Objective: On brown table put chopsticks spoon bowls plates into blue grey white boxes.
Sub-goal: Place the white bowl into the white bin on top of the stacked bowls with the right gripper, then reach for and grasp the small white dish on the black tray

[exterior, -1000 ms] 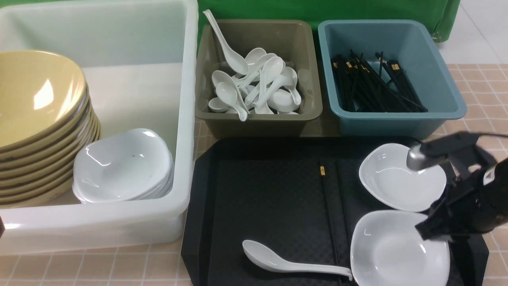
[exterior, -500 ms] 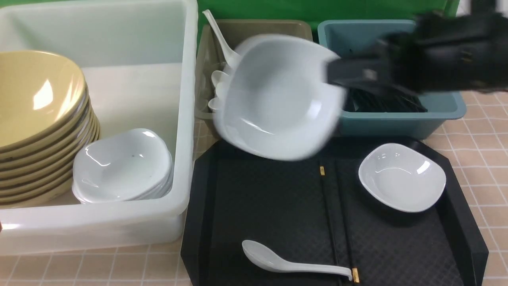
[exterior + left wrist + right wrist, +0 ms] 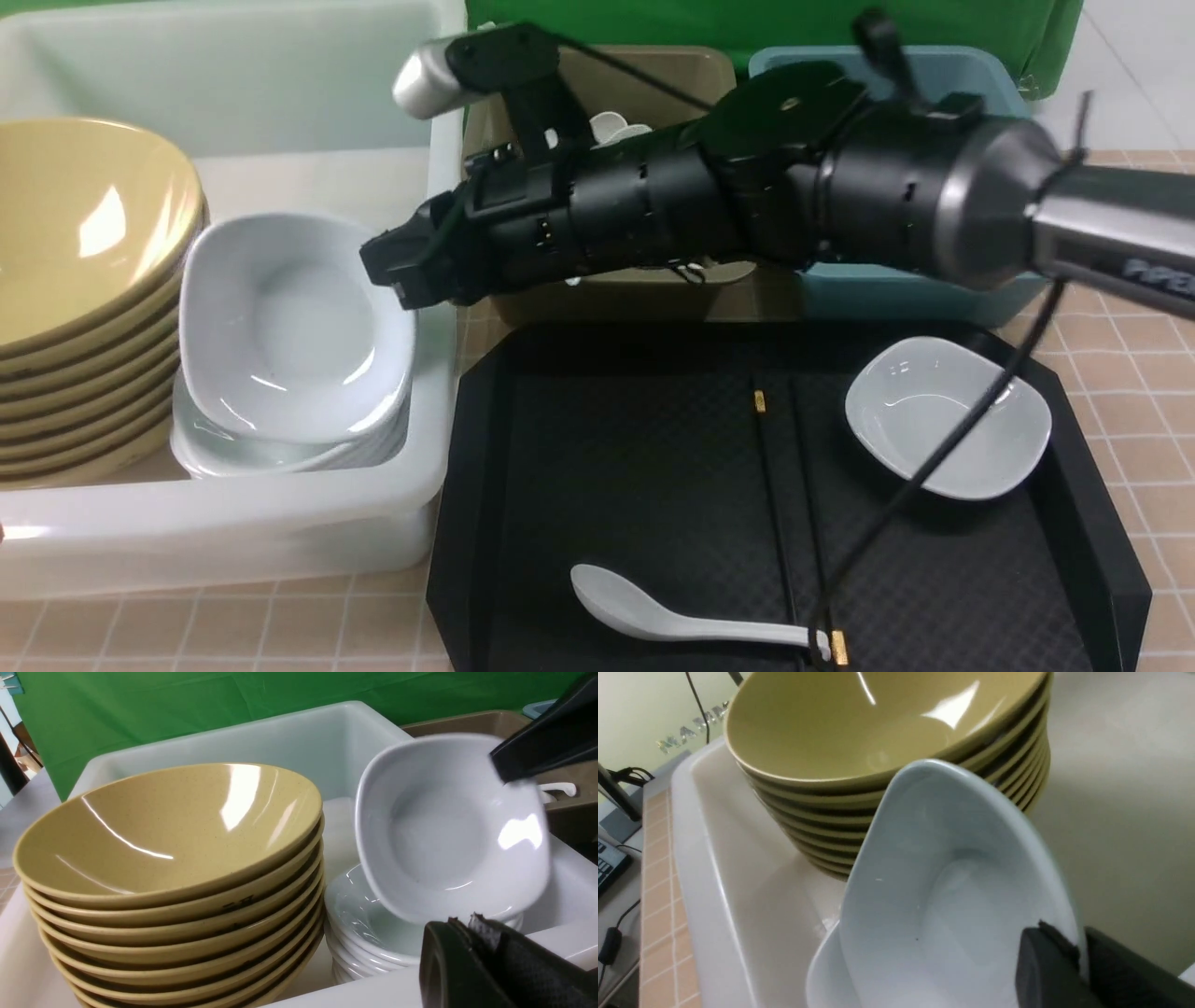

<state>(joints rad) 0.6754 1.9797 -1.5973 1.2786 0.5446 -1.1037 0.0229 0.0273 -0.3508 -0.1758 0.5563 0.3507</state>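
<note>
My right gripper [image 3: 397, 271] is shut on the rim of a white plate [image 3: 289, 327], holding it tilted just above the stack of plates [image 3: 280, 457] inside the white box [image 3: 233, 532]. The right wrist view shows the rim pinched between the fingers [image 3: 1080, 947]. Stacked yellow bowls [image 3: 84, 215] stand beside it. On the black tray [image 3: 607, 467] lie another plate [image 3: 943, 415], a spoon [image 3: 653, 621] and a pair of chopsticks [image 3: 775, 485]. My left gripper [image 3: 462, 921] is shut and empty by the white box's near rim.
The grey box [image 3: 672, 75] and the blue box [image 3: 915, 280] stand behind the tray, largely hidden by my right arm. A cable hangs from that arm across the tray. The brown table [image 3: 1148, 233] shows at the right.
My right gripper lifted the nearer plate off the tray and swung it left across the boxes to above the plate stack in the white box. The left gripper stayed put.
</note>
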